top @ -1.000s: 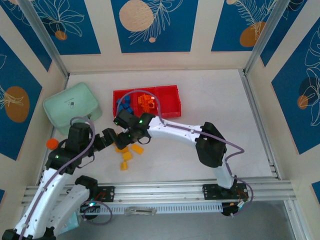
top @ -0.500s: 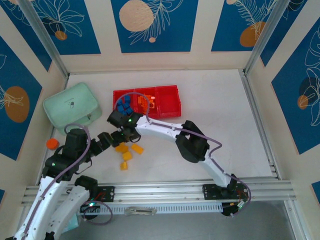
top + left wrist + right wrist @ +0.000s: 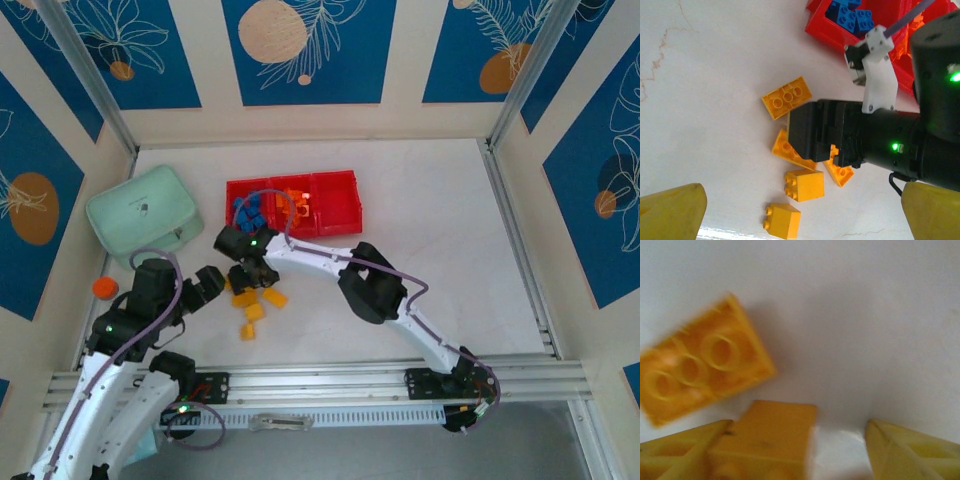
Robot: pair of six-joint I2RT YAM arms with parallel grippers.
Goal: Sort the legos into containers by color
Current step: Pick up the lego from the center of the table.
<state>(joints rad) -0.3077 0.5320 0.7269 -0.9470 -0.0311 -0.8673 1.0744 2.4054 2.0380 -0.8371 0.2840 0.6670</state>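
Because the right tool [image 3: 797,432] is spread, not clenched, around a yellow brick [image 3: 765,437] that leans on one finger while the other finger [image 3: 905,445] stands clear of it, the likeliest slip is a lopsided close. The far finger would shove the brick sideways before it pinches, and the brick could twist or pop out onto the table [image 3: 430,220].

An upturned yellow brick [image 3: 702,372] lies just beside the tool at its 10 o'clock. A skewed close or a low lift could drag it along or flick it away.

Seen from above, the loose yellow bricks [image 3: 255,312] sit at 6 o'clock of the red tray [image 3: 338,200]. The tray has blue bricks [image 3: 250,210] in its 9 o'clock compartment, orange bricks [image 3: 292,203] in the middle one, and nothing in the 3 o'clock one. Yellow presumably belongs in that bare compartment, so the carry passes over or beside the orange. A weak grip letting go early would bury yellow among a near-matching colour.

The left tool [image 3: 802,200] hangs released and empty, fingers wide, at 9 o'clock of the same heap and close to the right wrist. A swing by either arm there risks a knock.
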